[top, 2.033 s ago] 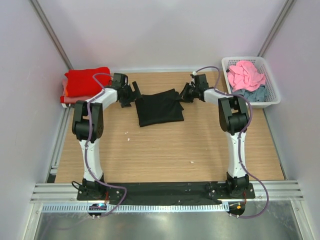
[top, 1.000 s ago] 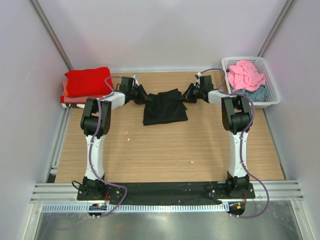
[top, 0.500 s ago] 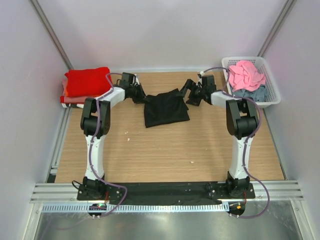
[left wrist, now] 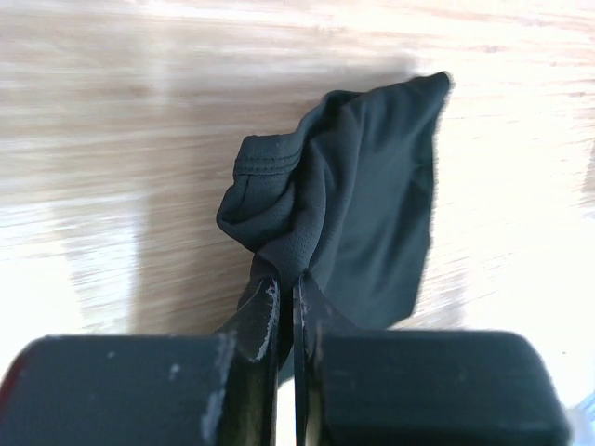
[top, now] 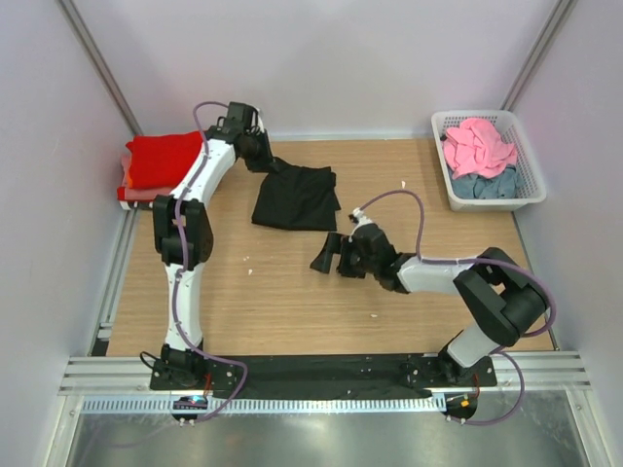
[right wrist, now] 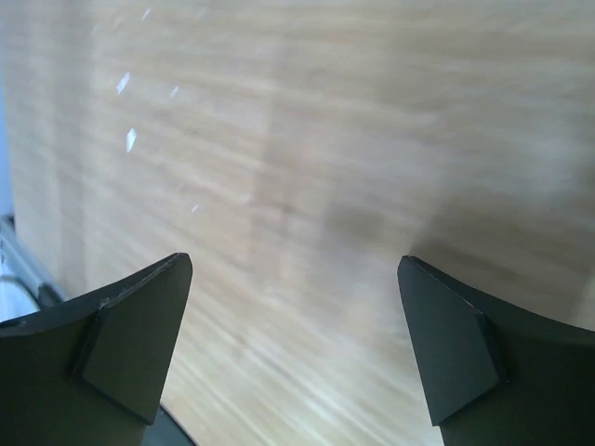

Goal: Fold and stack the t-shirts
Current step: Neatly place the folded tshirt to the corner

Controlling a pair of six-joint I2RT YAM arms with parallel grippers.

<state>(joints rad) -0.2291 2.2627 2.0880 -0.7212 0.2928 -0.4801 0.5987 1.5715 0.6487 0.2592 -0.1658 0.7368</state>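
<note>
1. Left gripper pinches a corner of the black shirt. The shirt lies folded near the red stack.
2. Right gripper is spread wide and empty.
3. Probable step: stacking. The next move calls for carrying the shirt onto the stack.

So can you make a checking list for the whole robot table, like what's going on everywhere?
Surface: wooden table, flat, no spills seen.
Job's things: black t-shirt partly folded, far left-centre; red t-shirt tops a stack by the left wall; pink t-shirt and grey-blue t-shirt crumpled in the basket.
Clutter: small white specks.
Hands: left hand shut on the black t-shirt's edge; right hand open, empty.
Cables: purple cable along each arm, not snagged.
Surroundings: pale walls, metal rail at near edge.
</note>
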